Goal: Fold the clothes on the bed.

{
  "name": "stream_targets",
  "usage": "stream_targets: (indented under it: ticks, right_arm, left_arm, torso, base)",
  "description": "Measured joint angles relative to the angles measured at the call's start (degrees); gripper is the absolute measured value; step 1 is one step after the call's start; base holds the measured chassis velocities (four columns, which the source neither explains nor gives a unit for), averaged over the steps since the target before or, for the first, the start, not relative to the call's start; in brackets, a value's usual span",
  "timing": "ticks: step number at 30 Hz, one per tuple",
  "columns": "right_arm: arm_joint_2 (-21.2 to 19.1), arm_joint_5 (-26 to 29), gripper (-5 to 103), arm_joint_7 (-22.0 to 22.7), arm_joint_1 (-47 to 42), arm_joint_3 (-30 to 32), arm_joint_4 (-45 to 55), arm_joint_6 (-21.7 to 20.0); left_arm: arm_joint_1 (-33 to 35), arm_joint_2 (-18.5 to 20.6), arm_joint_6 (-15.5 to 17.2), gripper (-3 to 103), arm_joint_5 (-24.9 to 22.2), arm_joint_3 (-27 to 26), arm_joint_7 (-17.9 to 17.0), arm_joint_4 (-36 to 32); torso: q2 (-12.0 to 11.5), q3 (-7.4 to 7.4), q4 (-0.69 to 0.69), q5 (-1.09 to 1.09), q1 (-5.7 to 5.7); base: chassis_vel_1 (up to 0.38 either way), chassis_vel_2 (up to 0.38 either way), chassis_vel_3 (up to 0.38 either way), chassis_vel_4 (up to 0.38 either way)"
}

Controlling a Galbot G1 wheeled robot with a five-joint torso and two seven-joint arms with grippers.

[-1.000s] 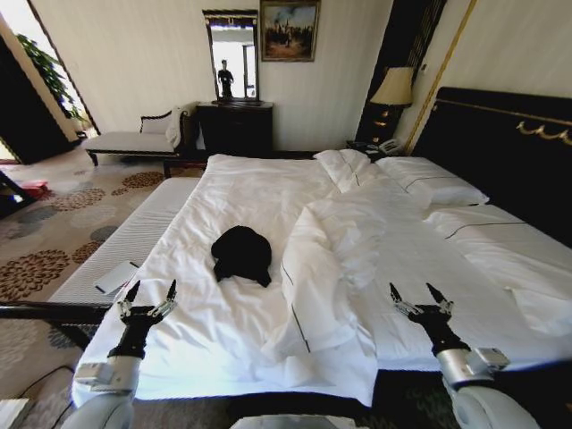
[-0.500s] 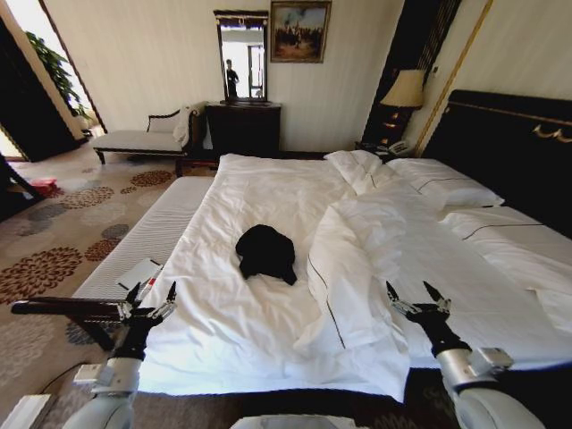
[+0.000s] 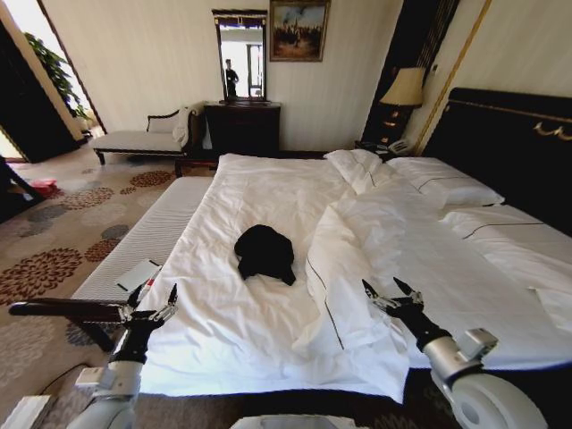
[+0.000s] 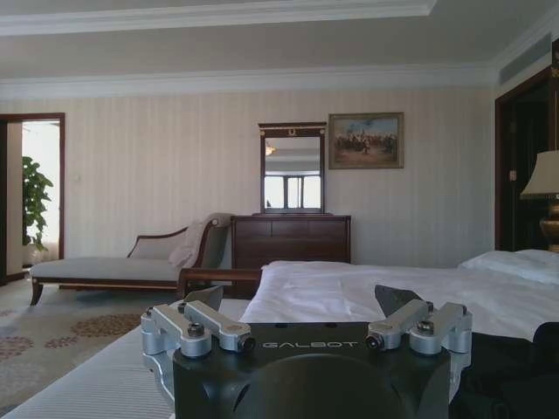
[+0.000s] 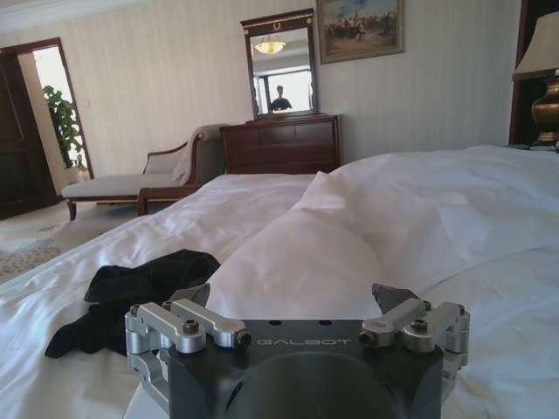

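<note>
Nearest, the left hand (image 3: 150, 302) hangs spread and empty off the bed's (image 3: 232, 340) foot corner, while the right hand (image 3: 391, 293), also splayed and holding nothing, hovers over the turned-back duvet (image 3: 357, 259). Farther up, the clothes (image 3: 264, 251) lie bunched mid-mattress, untouched. Both hands probably need to reach in and spread the clothes flat before any fold.

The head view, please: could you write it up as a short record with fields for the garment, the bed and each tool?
garment: black top, crumpled in a heap, unfolded, lying on the flat part of the white duvet
bed: white duvet with its right half bunched into a ridge beside the top; dark headboard at right
left tool: open, at the bed's near left corner, apart from the top
right tool: open, over the bunched duvet, apart from the top
</note>
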Motion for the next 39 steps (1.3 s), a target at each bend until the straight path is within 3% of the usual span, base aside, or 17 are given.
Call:
stream_targets:
  ticks: [8,12,29,33,34,36,39]
  right_arm:
    - [-2.7,-2.2,100,1.7,4.6,-5.8,-3.8,-1.0]
    - [-4.8,-0.1,100,5.7,9.1,-6.6,-6.6,-4.5]
    - [-6.0,2.0,101,5.7,11.9,-11.1,-6.7,-5.2]
    - [-6.3,2.1,93,5.5,11.9,-11.3,-6.9,-5.2]
    - [-6.3,0.4,82,5.2,12.0,-11.6,-7.5,-4.8]
    - [-6.3,0.0,82,5.1,12.0,-11.6,-7.6,-4.7]
    - [-6.2,-0.9,65,4.9,11.7,-11.7,-7.6,-4.5]
  left_arm:
    - [-0.2,-0.7,0.6,100,0.7,-0.1,-0.3,-0.6]
    - [-0.1,-2.2,1.0,100,1.8,0.0,-0.6,-1.7]
    - [1.0,-3.6,1.5,100,2.0,0.0,-1.2,-4.6]
    - [1.0,-3.9,1.5,100,2.1,0.1,-1.2,-4.4]
    - [1.2,-4.0,1.4,100,2.2,0.1,-1.2,-4.4]
    - [1.3,-4.0,1.4,100,2.2,0.0,-1.2,-4.4]
    - [1.2,-3.7,1.3,100,2.0,0.0,-1.2,-4.3]
  torso:
    - [0.0,0.00,-0.01,0.01,0.01]
    - [0.0,0.00,-0.01,0.00,0.01]
    - [0.0,0.00,-0.01,0.00,0.01]
    - [0.0,0.00,-0.01,0.00,0.00]
    - [0.0,0.00,-0.01,-0.01,0.00]
    - [0.0,0.00,-0.01,0.00,0.00]
    - [0.0,0.00,-0.01,0.00,0.01]
  base:
    - [0.000,0.000,0.000,0.000]
    - [0.000,0.000,0.000,0.000]
    - [0.000,0.000,0.000,0.000]
    - [0.000,0.000,0.000,0.000]
    - [0.000,0.000,0.000,0.000]
    - [0.000,0.000,0.000,0.000]
    - [0.000,0.000,0.000,0.000]
